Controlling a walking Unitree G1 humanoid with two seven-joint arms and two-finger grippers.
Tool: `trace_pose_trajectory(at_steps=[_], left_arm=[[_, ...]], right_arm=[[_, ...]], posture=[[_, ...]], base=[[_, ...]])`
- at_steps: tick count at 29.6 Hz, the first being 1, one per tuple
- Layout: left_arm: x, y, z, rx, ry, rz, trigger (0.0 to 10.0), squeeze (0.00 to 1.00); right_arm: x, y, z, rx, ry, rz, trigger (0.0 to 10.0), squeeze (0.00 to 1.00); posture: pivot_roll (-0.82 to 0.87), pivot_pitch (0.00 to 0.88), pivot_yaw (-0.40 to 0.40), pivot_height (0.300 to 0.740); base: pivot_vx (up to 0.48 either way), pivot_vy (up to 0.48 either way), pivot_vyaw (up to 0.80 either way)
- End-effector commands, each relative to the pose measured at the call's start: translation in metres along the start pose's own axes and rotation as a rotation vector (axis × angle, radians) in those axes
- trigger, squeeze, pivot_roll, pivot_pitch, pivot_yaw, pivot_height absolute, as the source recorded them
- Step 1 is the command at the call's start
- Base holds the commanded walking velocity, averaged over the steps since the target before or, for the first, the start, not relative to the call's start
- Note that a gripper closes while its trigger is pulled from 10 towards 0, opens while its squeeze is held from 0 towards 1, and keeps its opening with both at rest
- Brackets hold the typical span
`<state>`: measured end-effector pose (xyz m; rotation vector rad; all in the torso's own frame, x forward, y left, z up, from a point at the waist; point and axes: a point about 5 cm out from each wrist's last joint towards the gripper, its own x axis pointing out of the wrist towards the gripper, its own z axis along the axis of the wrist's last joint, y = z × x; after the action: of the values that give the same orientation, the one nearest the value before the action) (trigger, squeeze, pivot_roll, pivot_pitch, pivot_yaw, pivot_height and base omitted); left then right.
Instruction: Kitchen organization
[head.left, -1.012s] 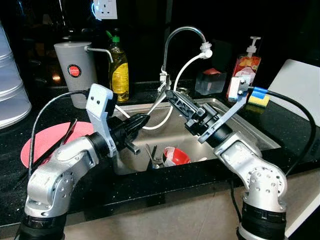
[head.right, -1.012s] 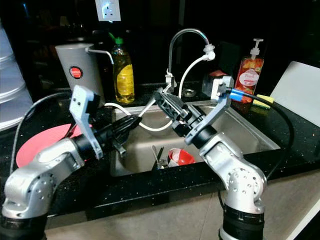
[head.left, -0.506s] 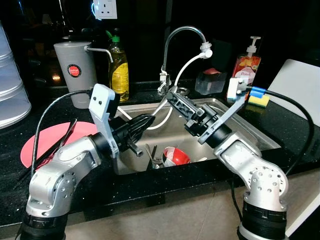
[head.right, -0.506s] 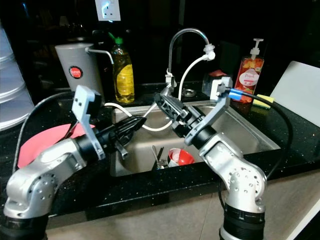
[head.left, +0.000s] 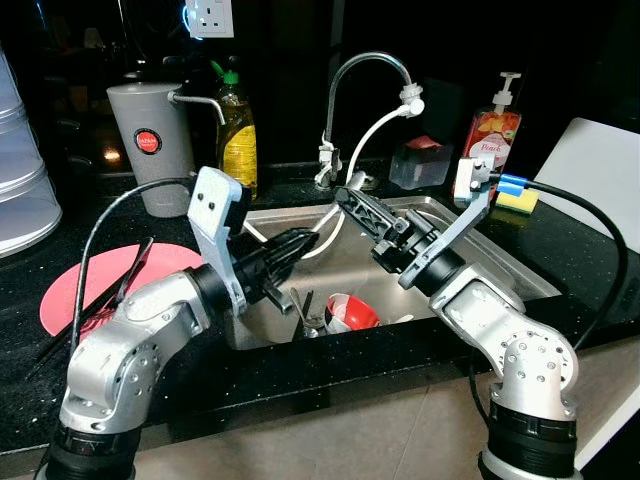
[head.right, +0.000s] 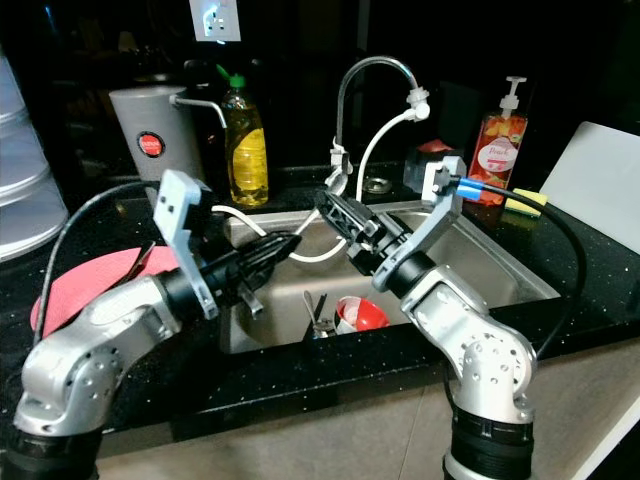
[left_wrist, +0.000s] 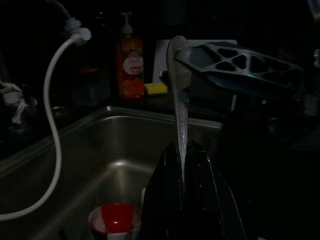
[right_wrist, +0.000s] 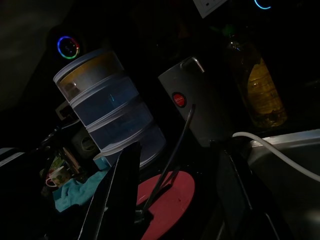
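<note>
Left wrist view is showing the left gripper (left_wrist: 181, 165) clamping a spoon (left_wrist: 179, 90) over the sink (head.left: 470, 250), right gripper (head.left: 352, 198) hanging spread, empty.

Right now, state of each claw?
Left claw: shut on a spoon, over the sink.
Right claw: open, holding nothing, over the sink.

Home kitchen, steel sink (head.left: 500, 262) set in black counter (head.left: 590, 250), curved tap (head.left: 365, 70), dish soap bottle (head.left: 238, 130), soap pump (head.left: 492, 135), wall socket (head.left: 210, 17)
</note>
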<state>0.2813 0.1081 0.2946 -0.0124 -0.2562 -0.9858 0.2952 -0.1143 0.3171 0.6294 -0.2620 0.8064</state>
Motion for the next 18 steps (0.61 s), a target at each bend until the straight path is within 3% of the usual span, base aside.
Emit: trace_pose_trajectory(at_steps=[1,6,8,9,10,18], left_arm=[[0.0008,-0.0084,-0.0011,-0.005,0.008,-0.047,10.0,0.0],[0.0014,-0.0092,-0.0044,0.004,0.027,-0.044,10.0,0.0],[0.0017,-0.0076,-0.0044,0.004,0.028,-0.032,10.0,0.0],[0.0017,-0.0076,-0.0044,0.004,0.028,-0.032,10.0,0.0],[0.0018,-0.0072,-0.0042,0.005,0.029,-0.031,10.0,0.0],[0.0023,-0.0057,-0.0038,0.016,0.03,-0.017,10.0,0.0]], right_arm=[[0.0021,0.002,-0.0017,0.011,0.012,0.01,10.0,0.0],[0.0023,0.0018,-0.0016,0.014,0.012,0.007,9.8,0.0],[0.0022,0.0018,-0.0012,0.014,0.01,0.007,3.2,0.0],[0.0022,0.0018,-0.0012,0.014,0.01,0.007,3.2,0.0],[0.0021,0.0016,-0.001,0.014,0.009,0.006,0.0,0.0],[0.0017,0.0026,-0.0005,0.019,0.004,0.014,0.0,0.0]], posture=[[-0.06,0.03,-0.021,0.74],[-0.07,0.034,-0.02,0.74],[-0.07,0.034,-0.02,0.74],[-0.07,0.034,-0.02,0.74],[-0.07,0.036,-0.02,0.74],[-0.07,0.037,-0.02,0.74]], base=[[0.0,0.0,0.0],[0.0,0.0,0.0],[0.0,0.0,0.0],[0.0,0.0,0.0],[0.0,0.0,0.0],[0.0,0.0,0.0]])
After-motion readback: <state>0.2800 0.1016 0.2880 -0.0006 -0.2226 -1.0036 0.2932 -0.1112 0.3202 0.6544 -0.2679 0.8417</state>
